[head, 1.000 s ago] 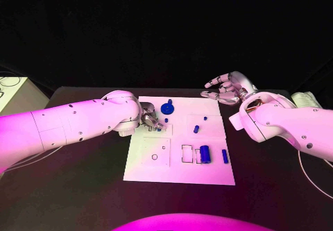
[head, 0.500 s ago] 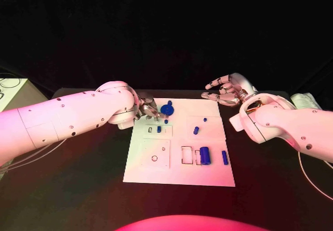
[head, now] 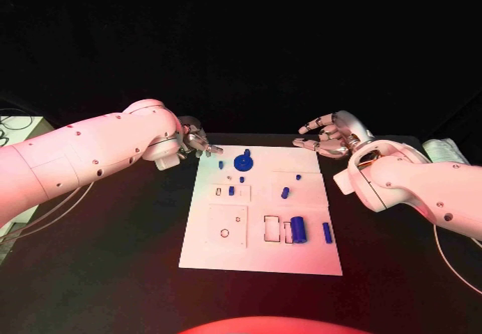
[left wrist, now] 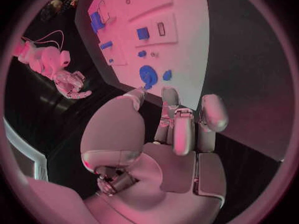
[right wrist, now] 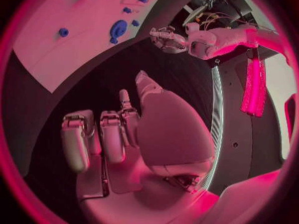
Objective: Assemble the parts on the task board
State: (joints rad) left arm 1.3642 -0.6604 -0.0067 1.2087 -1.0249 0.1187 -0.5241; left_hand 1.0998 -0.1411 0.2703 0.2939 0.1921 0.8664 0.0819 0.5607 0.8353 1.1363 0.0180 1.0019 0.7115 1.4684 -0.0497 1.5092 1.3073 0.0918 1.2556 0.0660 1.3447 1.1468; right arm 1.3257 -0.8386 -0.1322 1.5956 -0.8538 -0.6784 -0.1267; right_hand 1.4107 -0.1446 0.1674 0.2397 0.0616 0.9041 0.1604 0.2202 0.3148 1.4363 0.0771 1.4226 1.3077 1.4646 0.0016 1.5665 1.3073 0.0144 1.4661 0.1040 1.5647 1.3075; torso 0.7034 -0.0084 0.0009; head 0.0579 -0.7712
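The white task board (head: 263, 263) lies in the middle of the black table. On it I see a round blue disc (head: 243, 162), a small blue piece (head: 231, 190) standing in a slot at the upper left, a thick blue cylinder (head: 297, 225) and a blue bar (head: 327, 232). My left hand (head: 193, 142) hovers just off the board's far left corner, fingers apart and holding nothing. The left wrist view shows this hand (left wrist: 177, 129) with the disc (left wrist: 147, 76) ahead of its fingertips. My right hand (head: 327, 136) hangs beyond the far right corner, fingers loosely spread, with nothing in it (right wrist: 118, 134).
Small blue pieces (head: 285, 193) dot the board's upper half, and rectangular recesses (head: 271, 227) sit beside the cylinder. A white object (head: 442, 147) lies at the table's right edge. A pale box (head: 20, 132) with cables stands off the left side.
My left hand has drawn back from the upper-left slot toward the board's far left corner, uncovering a small blue piece in that slot. The right hand has barely moved.
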